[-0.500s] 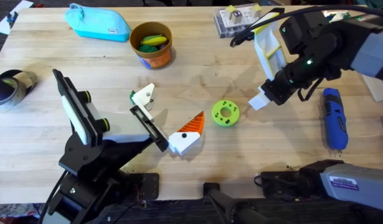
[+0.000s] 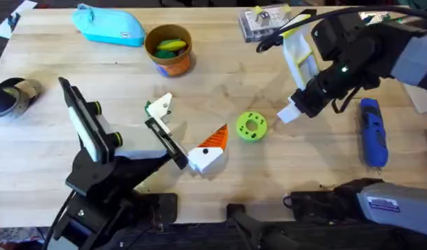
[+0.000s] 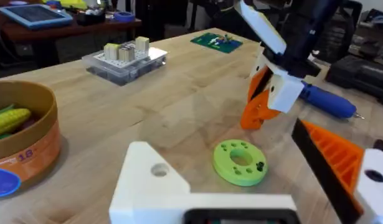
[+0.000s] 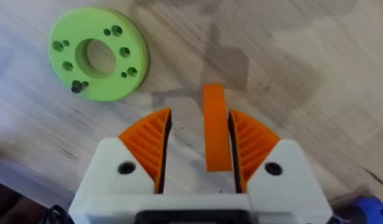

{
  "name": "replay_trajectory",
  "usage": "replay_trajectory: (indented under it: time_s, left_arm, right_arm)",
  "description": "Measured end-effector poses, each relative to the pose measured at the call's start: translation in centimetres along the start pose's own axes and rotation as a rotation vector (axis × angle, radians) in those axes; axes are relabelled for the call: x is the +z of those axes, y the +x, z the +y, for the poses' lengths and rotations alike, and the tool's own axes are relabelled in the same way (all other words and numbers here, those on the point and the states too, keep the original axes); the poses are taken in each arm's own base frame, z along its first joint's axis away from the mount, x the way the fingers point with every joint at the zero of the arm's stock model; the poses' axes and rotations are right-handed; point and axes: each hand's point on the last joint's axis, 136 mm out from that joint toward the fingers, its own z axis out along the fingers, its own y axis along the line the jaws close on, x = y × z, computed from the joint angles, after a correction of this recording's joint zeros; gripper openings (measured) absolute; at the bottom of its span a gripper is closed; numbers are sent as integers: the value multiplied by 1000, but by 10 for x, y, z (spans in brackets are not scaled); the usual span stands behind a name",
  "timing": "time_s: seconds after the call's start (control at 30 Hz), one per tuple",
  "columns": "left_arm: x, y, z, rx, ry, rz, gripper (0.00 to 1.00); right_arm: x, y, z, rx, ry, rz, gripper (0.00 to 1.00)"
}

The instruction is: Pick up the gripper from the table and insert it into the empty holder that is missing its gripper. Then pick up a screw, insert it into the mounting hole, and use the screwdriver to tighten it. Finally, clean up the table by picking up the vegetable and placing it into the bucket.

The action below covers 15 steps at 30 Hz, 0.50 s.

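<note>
Against the overhead view of half a second ago, almost no displacement is being recorded.

The right gripper (image 2: 288, 115) is being kept at centre right of the overhead frame, just right of the green disc (image 2: 252, 127), with no measurable shift. The left gripper (image 2: 185, 130) is being held wide and empty at lower centre, and its arm is being seen only marginally displaced.

The bucket (image 2: 169, 50) is being left in the upper centre of the frame, with yellow and green vegetables (image 2: 170, 46) already being seen inside it. The screwdriver (image 2: 371, 132) is being left lying at the right edge, untouched and well apart from both grippers.

In the right wrist view the jaws are being kept open around an orange part (image 4: 216, 127), which is being left resting on the table near the disc. A dark screw (image 4: 76, 88) is being seen sitting in one of the disc's holes.

The stillness is being read as a pause or fine alignment. The tightening step is being judged not yet begun, since the screwdriver is not being picked up.
</note>
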Motion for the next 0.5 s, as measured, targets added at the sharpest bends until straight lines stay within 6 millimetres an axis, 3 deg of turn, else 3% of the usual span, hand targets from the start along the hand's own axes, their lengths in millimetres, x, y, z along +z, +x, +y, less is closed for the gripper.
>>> replay_trajectory:
  time_s: [0.2,0.5]
  left_arm:
    - [0,0,0,0,0,0,991]
    - [0,0,0,0,-1,0,991]
  right_arm:
    - [-1,18,-5,4,38,82,544]
    - [-1,20,-10,3,71,96,544]
